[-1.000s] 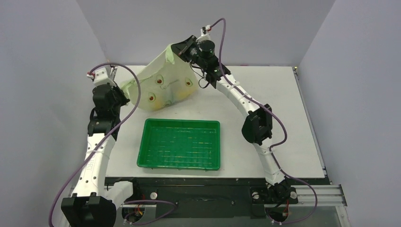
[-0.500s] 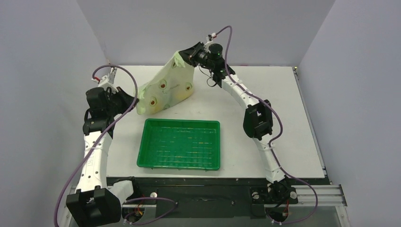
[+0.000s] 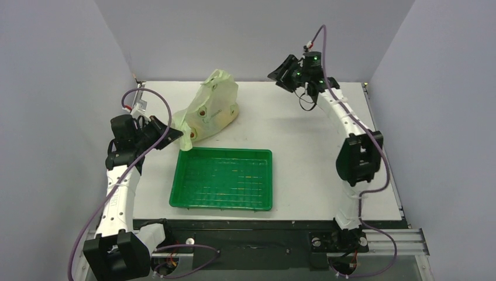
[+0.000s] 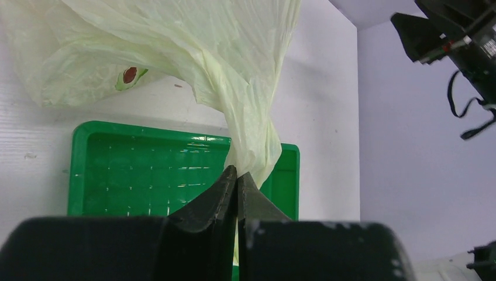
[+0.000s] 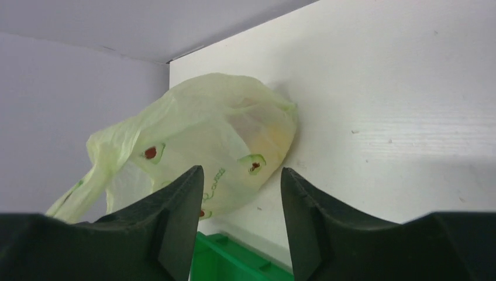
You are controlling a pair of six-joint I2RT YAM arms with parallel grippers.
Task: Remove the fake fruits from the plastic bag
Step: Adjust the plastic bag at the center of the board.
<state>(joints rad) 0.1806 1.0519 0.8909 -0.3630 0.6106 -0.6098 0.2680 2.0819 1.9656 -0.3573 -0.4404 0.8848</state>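
- Made out no legible word, number or brand in any view
- Spotted a short line of green lettering (image 5: 214,178) printed on the side of the plastic bag (image 5: 193,126), slanting upward, too blurred and small to read
- Noticed small oval emblems (image 5: 252,163) printed on the same bag, green with a dark red centre, carrying no letters
- Found no writing on the tray or the table
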